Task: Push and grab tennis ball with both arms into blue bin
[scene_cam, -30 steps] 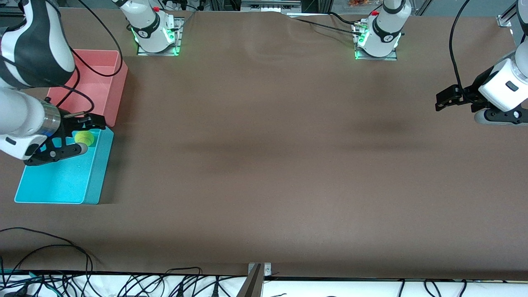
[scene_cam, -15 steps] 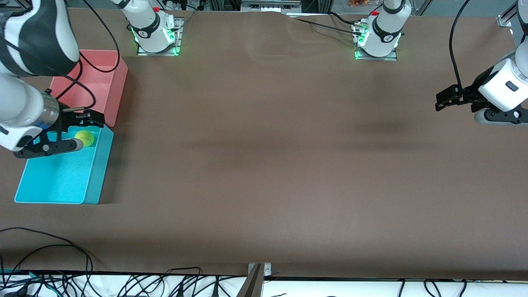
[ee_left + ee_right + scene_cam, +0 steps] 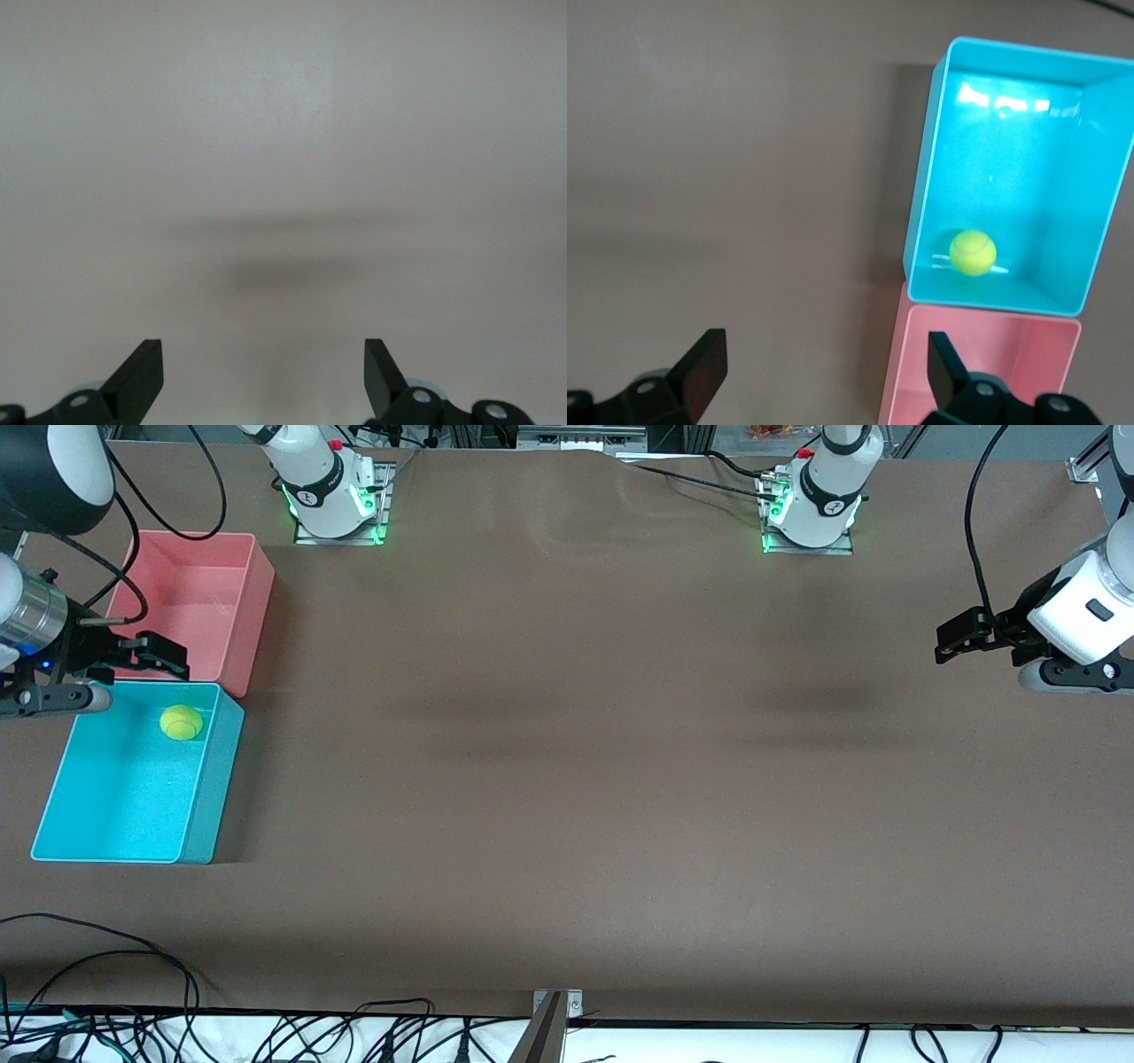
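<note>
tennis ball (image 3: 181, 723) in blue bin (image 3: 208, 797); right pincer (image 3: 124, 673) wide, empty; left pincer (image 3: 946, 638) wide, waiting

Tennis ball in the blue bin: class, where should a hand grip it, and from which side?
Grip the tennis ball across its middle, coming straight down from above. It is round, so any pair of sides serves, but it lies near a corner of the blue bin, whose walls block a sideways approach.

The white jointed right arm with black bands (image 3: 35, 478) holds its black two-finger right gripper (image 3: 124, 677) up in the air, fingers (image 3: 704, 367) spread wide and empty. The white left arm (image 3: 1085, 607) waits, its black left gripper (image 3: 952, 638) also wide open and empty.
</note>
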Available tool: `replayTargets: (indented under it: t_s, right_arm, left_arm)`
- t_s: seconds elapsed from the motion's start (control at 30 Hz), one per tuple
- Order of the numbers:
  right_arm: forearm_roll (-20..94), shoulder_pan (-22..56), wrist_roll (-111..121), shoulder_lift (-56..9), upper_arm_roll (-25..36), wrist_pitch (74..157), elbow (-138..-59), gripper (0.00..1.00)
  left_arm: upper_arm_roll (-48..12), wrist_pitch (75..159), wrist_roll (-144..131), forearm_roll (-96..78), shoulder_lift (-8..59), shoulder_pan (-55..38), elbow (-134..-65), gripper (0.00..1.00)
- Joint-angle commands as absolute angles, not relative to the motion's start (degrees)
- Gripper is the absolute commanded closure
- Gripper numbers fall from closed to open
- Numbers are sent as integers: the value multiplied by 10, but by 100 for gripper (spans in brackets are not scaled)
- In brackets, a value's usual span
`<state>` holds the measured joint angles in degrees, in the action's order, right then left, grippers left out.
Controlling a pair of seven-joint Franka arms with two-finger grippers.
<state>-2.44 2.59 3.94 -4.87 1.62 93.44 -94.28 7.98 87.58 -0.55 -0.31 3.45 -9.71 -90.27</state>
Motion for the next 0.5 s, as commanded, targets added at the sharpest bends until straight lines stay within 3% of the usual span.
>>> replayTargets:
  t_s: [0.0, 0.2, 0.47]
  right_arm:
    - [-14, 33, 30, 43, 29, 981, -1066, 0]
    - [-11, -11, 31, 43, 18, 994, -1060, 0]
    - [3, -25, 34, 39, -1, 928, -995, 0]
  left_arm:
    - [78, 872, 2, 10, 28, -98, -907, 0]
    - [78, 872, 2, 10, 28, -98, -908, 0]
    - [78, 872, 2, 10, 28, -98, -907, 0]
